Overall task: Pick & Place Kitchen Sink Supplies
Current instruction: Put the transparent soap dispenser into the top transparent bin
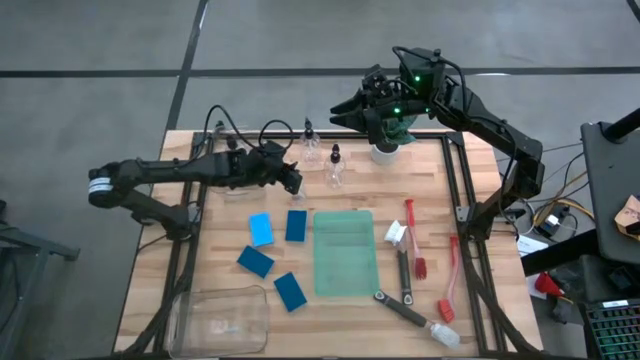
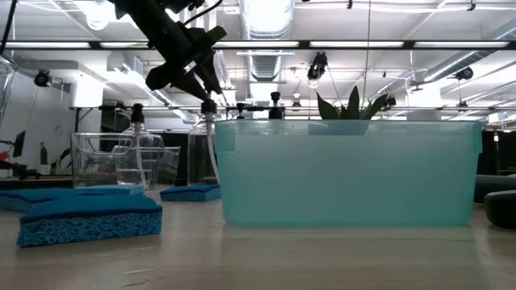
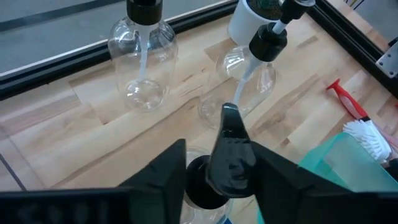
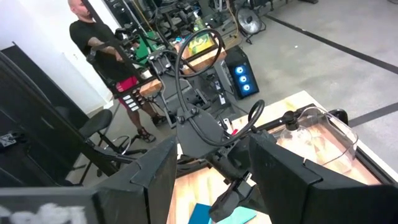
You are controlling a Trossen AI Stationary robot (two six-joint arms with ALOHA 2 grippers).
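Note:
My left gripper (image 1: 292,180) (image 3: 221,186) is shut on a clear bottle's black pump top, left of the far middle of the table. Two more clear bottles (image 1: 308,140) (image 1: 335,166) stand upright on their bases just beyond it. A clear bin (image 1: 225,318) stands at the near left. Several blue sponges (image 1: 260,229) (image 1: 296,224) (image 1: 255,262) lie flat near the middle. Red and black brushes (image 1: 410,215) (image 1: 403,282) lie at the right. My right gripper (image 1: 345,108) (image 4: 214,180) is open and empty, high over the far edge. My left gripper has the bottle's black pump top (image 3: 227,155) between its two fingers (image 3: 165,171). It comes from above, slanting toward the far right, and the nozzle points out ahead between them. The bottle (image 2: 208,137) stands upright below the fingers. I cannot tell whether its base rests on the table.
A green translucent bin (image 1: 345,252) stands at the table's middle. A potted plant in a white pot (image 1: 385,150) stands at the far edge under my right arm. A black frame (image 1: 455,200) runs along the table's sides. A person (image 4: 93,43) stands in the room beyond.

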